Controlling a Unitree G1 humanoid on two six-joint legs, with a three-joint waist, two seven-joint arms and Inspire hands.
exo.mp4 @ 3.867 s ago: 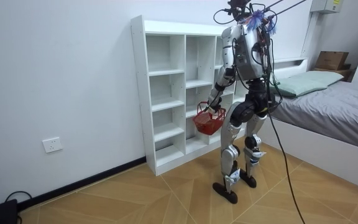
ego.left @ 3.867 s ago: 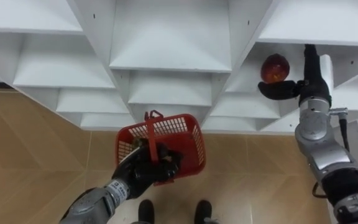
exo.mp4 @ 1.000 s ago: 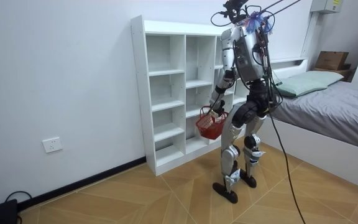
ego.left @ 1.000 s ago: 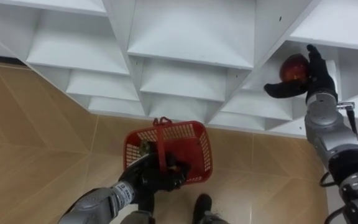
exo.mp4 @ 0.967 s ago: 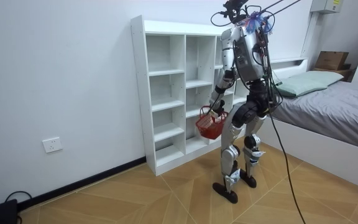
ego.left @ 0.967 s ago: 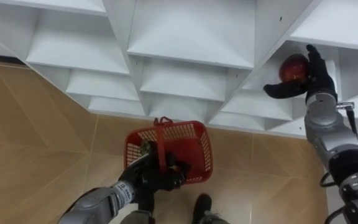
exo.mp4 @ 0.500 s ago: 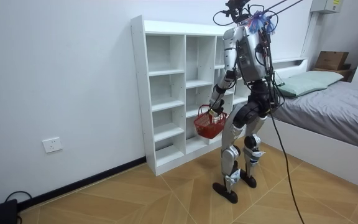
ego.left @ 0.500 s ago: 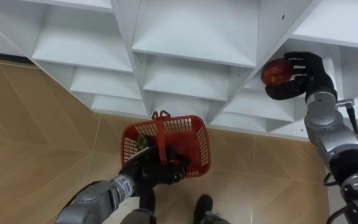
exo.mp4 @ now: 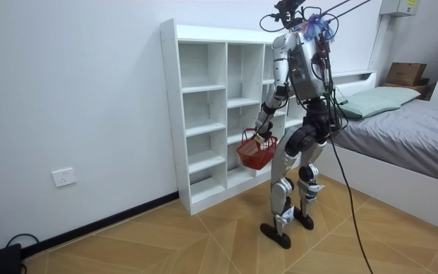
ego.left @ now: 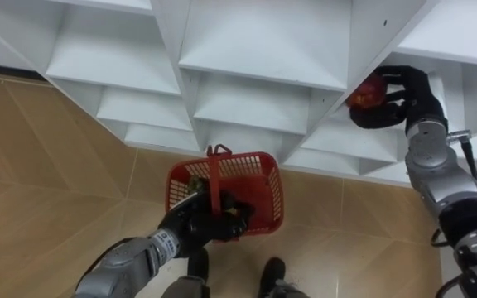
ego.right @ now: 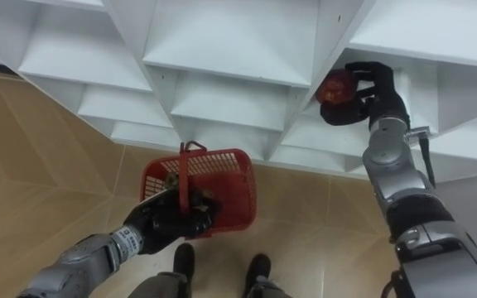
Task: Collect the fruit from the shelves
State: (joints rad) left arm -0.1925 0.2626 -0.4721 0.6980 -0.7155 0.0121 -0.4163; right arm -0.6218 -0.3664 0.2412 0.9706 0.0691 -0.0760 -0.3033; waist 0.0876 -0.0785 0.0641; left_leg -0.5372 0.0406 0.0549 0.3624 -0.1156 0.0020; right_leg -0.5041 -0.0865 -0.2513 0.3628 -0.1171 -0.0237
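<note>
The robot stands right in front of the white closet (exo.mp4: 204, 114), with a bed (exo.mp4: 401, 122) on the room view's right.

In the eye view, the red fruit (ego.left: 368, 93) is up at 2 o'clock, at the front edge of a closet shelf. The right hand (ego.left: 408, 91) is grasping it. The fingers (ego.left: 394, 74) wrap over the top of the fruit, at its 12 o'clock. The thumb sits under it, at its 6 o'clock. The palm is at the fruit's 3 o'clock. The side of the fruit at 9 o'clock is bare and sticks out of the hand. The fruit is touching the hand all round the other sides.

Down at 6 o'clock is the red basket (ego.left: 259, 199). It hangs over the wooden floor (ego.left: 48, 190), just in front of the low shelves. The left hand (ego.left: 201, 225) is clenched round the basket's handle, at the side of the basket nearest the robot. The fruit and the basket are well apart. There is a small pale thing inside the basket, by the left hand, but I cannot tell what it is.
</note>
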